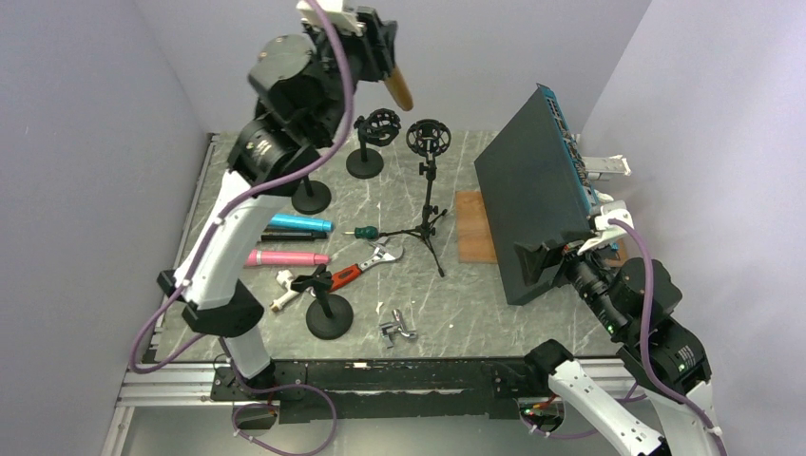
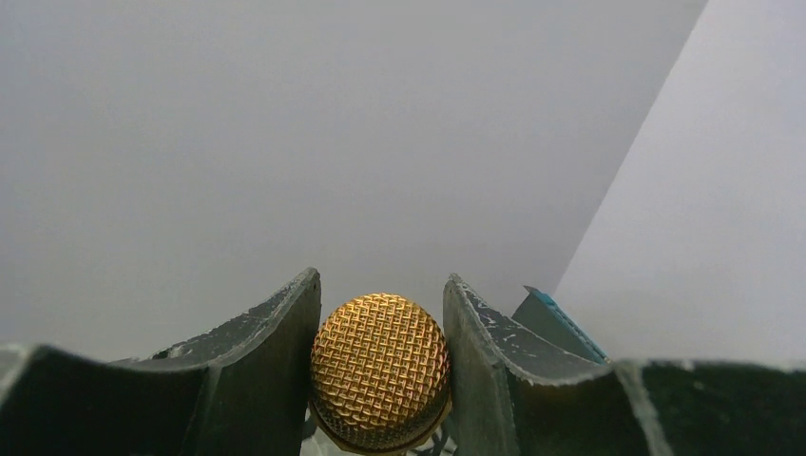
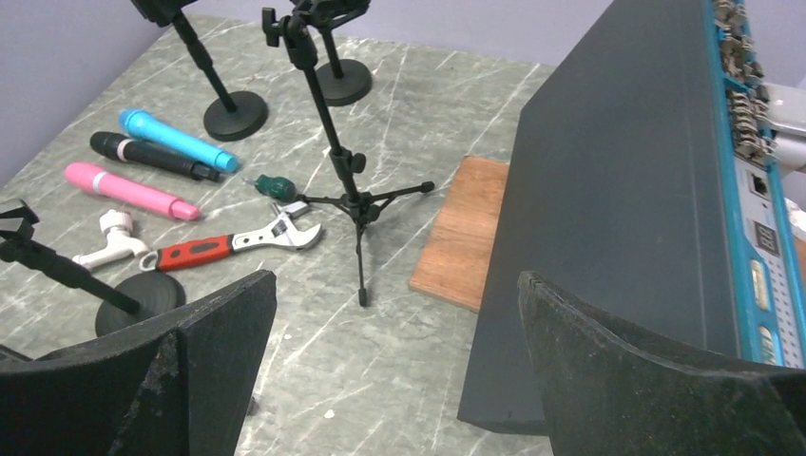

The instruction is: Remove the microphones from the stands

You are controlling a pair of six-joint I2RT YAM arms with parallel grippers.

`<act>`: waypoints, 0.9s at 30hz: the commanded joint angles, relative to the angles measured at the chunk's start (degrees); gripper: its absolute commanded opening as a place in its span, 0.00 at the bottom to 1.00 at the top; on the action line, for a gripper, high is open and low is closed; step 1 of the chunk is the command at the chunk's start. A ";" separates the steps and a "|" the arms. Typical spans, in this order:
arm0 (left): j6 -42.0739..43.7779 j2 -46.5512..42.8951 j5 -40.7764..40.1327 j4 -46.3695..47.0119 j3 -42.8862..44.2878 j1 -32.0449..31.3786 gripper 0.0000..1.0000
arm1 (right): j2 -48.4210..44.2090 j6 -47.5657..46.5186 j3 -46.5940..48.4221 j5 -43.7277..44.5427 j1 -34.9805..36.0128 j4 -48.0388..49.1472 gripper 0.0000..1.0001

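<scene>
High over the table (image 1: 475,313), left arm (image 1: 238,218): is reaching up toward the back wall, carrying the microphone (image 1: 401,87) well above every stand.
Step in hand: the lift-off seems to be finishing. The microphone is hanging free of all the stands, so to my eye the removal is all but done.
Next move: is likely calling for a slow descent to a bare patch of table, steering the dangling handle past the tripod stand (image 1: 430,204), then letting go.
Right gripper (image 3: 397,277): is waiting well above the table on the right, jaws spread wide, holding nothing.
Left gripper (image 2: 380,285): jaws are pinching the microphone.
Microphone: its gold mesh head is sitting between the fingers (image 2: 276,351), touching both, with the handle poking out tilted beyond them.
</scene>
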 commanded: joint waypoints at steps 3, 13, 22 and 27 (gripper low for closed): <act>-23.44 -17.24 9.29 -10.64 -12.05 19.44 0.00 | 4.28 -0.40 0.17 -5.48 0.08 5.44 1.00; -50.02 -33.62 41.20 -16.73 -40.59 59.64 0.00 | 8.50 0.42 0.06 -8.88 0.08 8.15 1.00; -68.18 -47.81 36.37 -6.49 -78.02 72.29 0.00 | 12.32 -0.15 1.83 -9.72 0.12 9.46 1.00; -65.40 -45.42 29.24 -5.34 -86.25 72.22 0.00 | 13.48 0.19 3.26 -7.16 0.09 9.68 1.00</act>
